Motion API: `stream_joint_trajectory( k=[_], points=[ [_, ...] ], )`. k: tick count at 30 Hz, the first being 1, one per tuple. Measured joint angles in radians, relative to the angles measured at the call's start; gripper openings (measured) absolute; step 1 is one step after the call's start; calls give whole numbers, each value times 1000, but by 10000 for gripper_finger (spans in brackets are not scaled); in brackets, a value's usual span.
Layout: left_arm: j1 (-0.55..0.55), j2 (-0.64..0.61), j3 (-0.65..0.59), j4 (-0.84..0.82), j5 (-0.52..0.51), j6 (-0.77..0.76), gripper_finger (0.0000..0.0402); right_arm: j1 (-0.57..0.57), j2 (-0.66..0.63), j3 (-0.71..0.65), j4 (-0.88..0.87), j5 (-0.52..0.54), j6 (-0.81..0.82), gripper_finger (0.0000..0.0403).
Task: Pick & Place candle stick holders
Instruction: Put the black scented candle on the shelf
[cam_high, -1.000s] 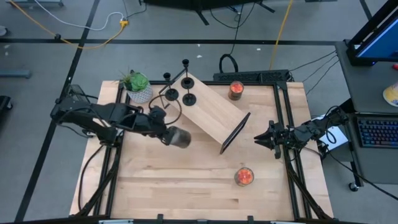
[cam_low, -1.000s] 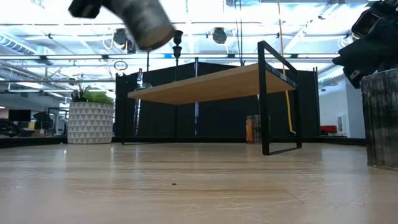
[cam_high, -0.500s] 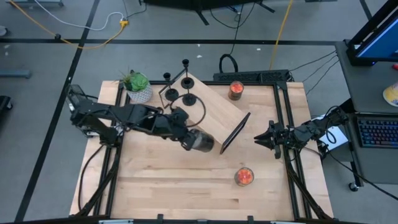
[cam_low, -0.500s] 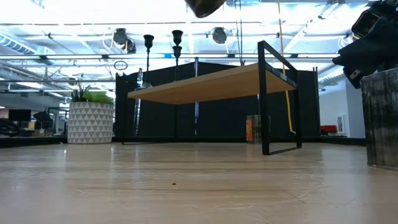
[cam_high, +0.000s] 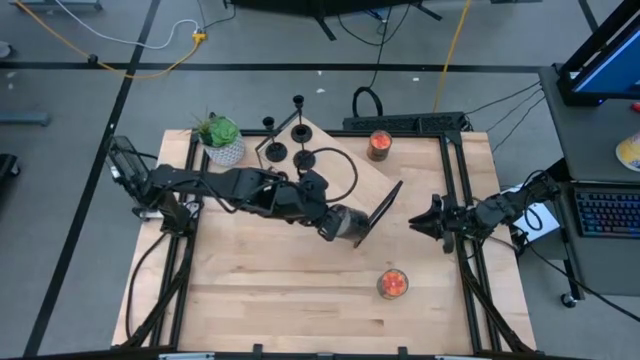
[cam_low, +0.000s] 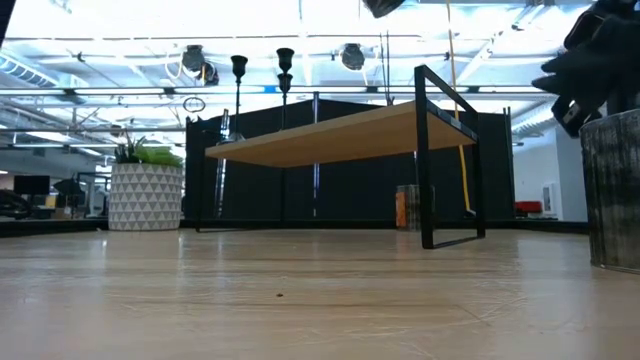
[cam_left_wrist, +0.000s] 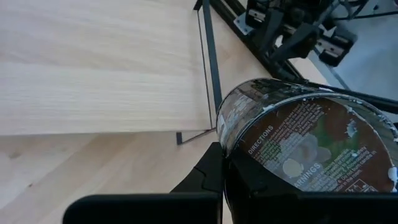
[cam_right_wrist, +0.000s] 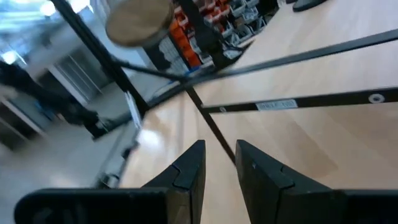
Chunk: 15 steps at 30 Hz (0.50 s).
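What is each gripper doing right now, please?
Left gripper: shut on the grey jar candle, over the shelf's end.
Right gripper: empty at the table's right edge, fingers slightly apart.

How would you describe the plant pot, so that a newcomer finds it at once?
Start at the tilted wooden shelf near the table's far edge. Beside its far left corner stands the plant pot: white, patterned, with green leaves, unlike the thin black candle stick holders next to it.

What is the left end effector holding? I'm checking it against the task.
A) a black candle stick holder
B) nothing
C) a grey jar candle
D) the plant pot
C: the left end effector is clamped on the grey jar candle over the shelf's end, while the three candle stick holders stand untouched at the shelf's far end.
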Motion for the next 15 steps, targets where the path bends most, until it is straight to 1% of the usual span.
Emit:
stream_joint_trajectory(
  k=[3,5,8,15],
  points=[
    [6,10,15,2,-4,0,0,0,0,0,57,0,83,84],
    [12,10,15,4,-14,-3,0,0,0,0,103,0,110,84],
    [17,10,15,21,-27,-4,0,0,0,0,169,8,83,84],
    [27,9,15,25,-29,-2,0,0,0,0,350,174,-17,84]
  ],
)
